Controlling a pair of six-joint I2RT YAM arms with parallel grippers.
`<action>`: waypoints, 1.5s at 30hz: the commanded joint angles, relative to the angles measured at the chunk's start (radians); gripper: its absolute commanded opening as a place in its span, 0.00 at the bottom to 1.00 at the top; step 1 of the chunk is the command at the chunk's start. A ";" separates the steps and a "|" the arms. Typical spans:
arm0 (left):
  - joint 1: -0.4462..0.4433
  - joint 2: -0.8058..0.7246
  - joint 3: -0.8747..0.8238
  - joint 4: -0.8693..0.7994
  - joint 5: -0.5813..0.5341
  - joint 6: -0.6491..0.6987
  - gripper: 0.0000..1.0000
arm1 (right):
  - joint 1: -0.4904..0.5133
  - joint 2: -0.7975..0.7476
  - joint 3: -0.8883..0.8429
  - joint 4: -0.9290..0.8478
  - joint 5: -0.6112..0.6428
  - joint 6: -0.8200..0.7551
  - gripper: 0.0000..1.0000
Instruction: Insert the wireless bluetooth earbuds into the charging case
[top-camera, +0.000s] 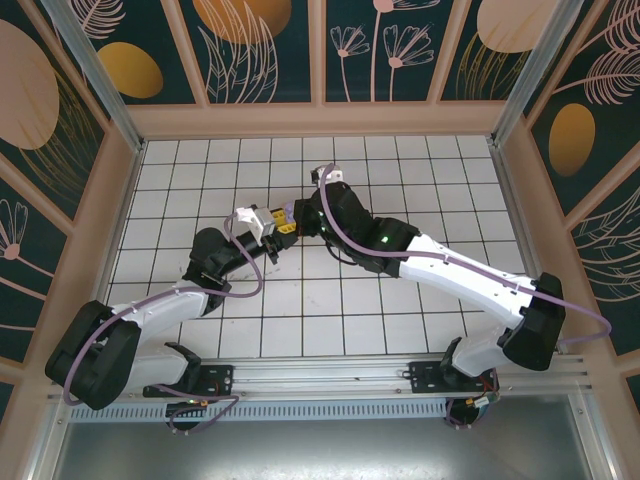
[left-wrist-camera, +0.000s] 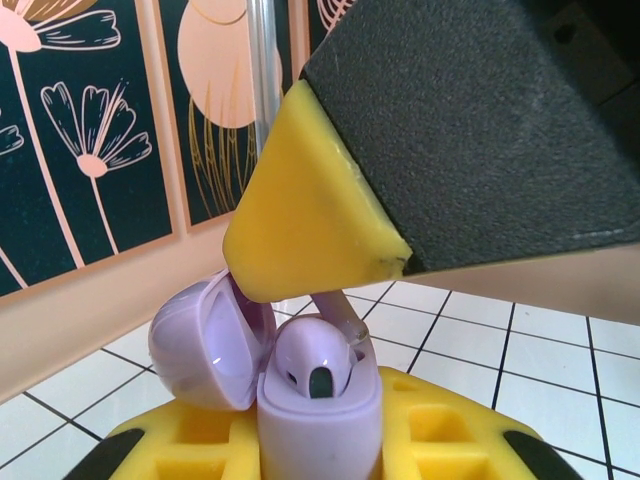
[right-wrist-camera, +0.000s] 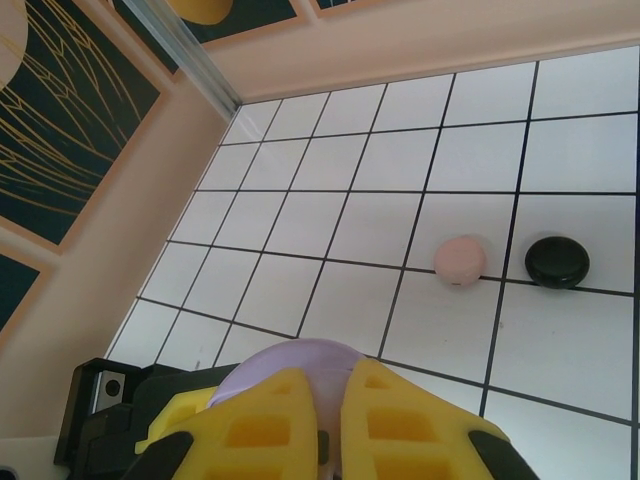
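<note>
Over the white tiled table's (top-camera: 420, 170) middle, an open lilac case (left-wrist-camera: 200, 345) is clamped by the left gripper (left-wrist-camera: 320, 442), and the lilac earbud (left-wrist-camera: 315, 360) seated inside is pinched by the right gripper (right-wrist-camera: 328, 388).

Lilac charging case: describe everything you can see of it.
The lilac charging case looks like glossy, rounded plastic: a body with a hinged lid open to the left. It stands upright, clamped between the left end effector's yellow fingers. One lilac earbud sits in its well, and the stem rises to the right end effector's fingertip.
</note>
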 joint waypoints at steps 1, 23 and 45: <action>-0.013 -0.037 0.031 0.132 0.050 0.018 0.00 | 0.026 0.051 -0.003 -0.060 -0.025 -0.053 0.10; -0.014 -0.046 0.023 0.161 0.012 0.012 0.00 | 0.038 0.019 0.005 -0.058 -0.106 0.031 0.09; -0.014 -0.042 0.011 0.164 0.025 0.025 0.00 | 0.042 -0.029 0.090 -0.096 -0.023 -0.034 0.10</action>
